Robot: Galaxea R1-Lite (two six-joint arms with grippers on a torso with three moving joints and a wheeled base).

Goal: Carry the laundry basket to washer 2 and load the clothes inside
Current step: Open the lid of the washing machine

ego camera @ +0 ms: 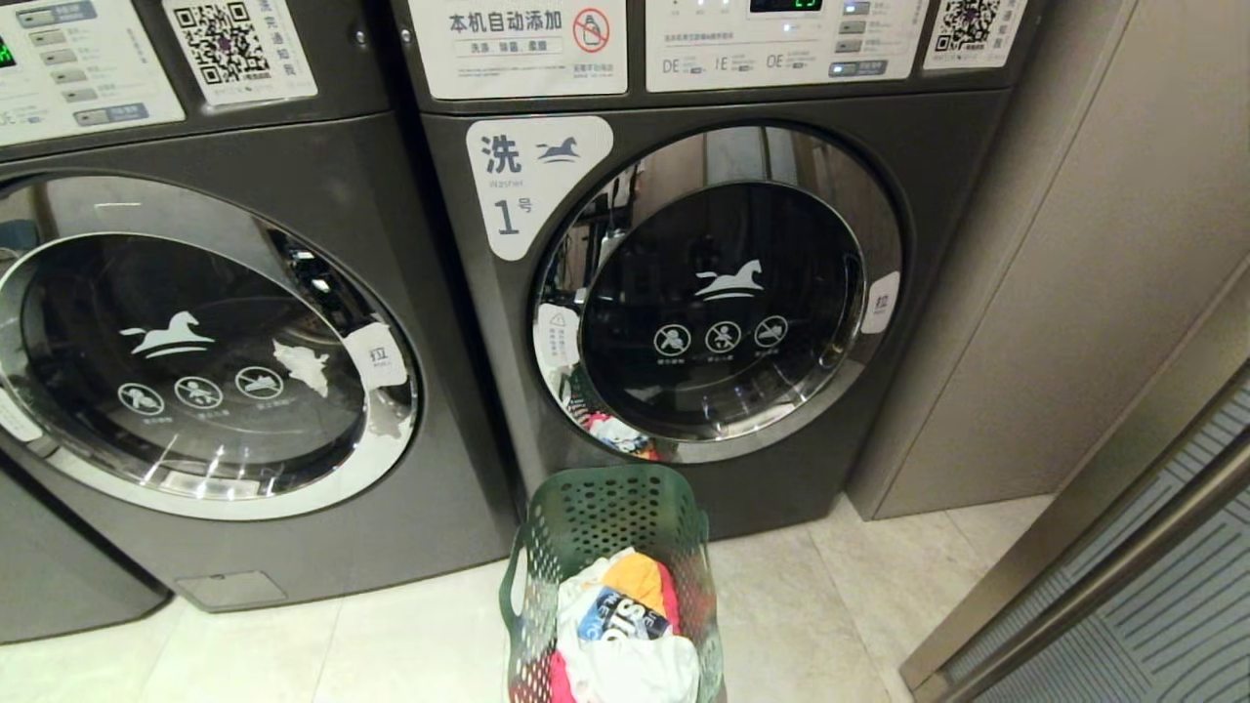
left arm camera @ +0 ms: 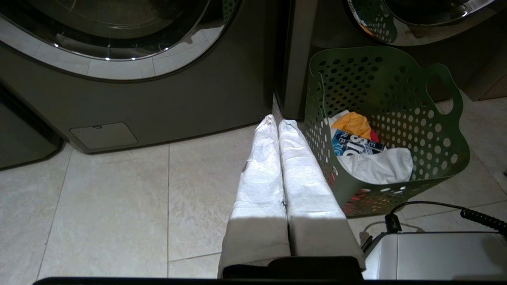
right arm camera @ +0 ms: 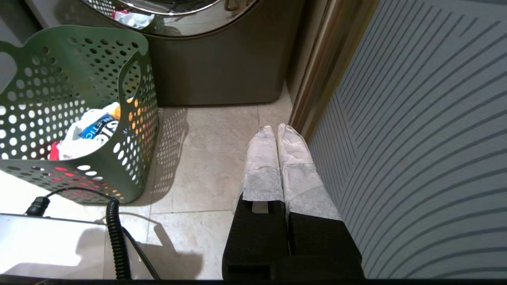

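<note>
Basket (ego camera: 613,576) on floor at my 12 o'clock, clothes (ego camera: 625,625) heaped inside, parked before washer marked 1 (ego camera: 723,293), so wrong door. Washer at 10 o'clock (ego camera: 195,351) likely target; label unseen. My left gripper (left arm camera: 277,120) and right gripper (right arm camera: 277,128) both pressed together, empty, flanking basket, ready for handles.

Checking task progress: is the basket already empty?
No, the basket on the floor holds the clothes, white, yellow and pink, in the head view.

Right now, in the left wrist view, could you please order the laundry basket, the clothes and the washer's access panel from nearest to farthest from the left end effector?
1. laundry basket, right beside the left end effector
2. clothes, inside the basket
3. access panel, opposite side, low on the washer
</note>
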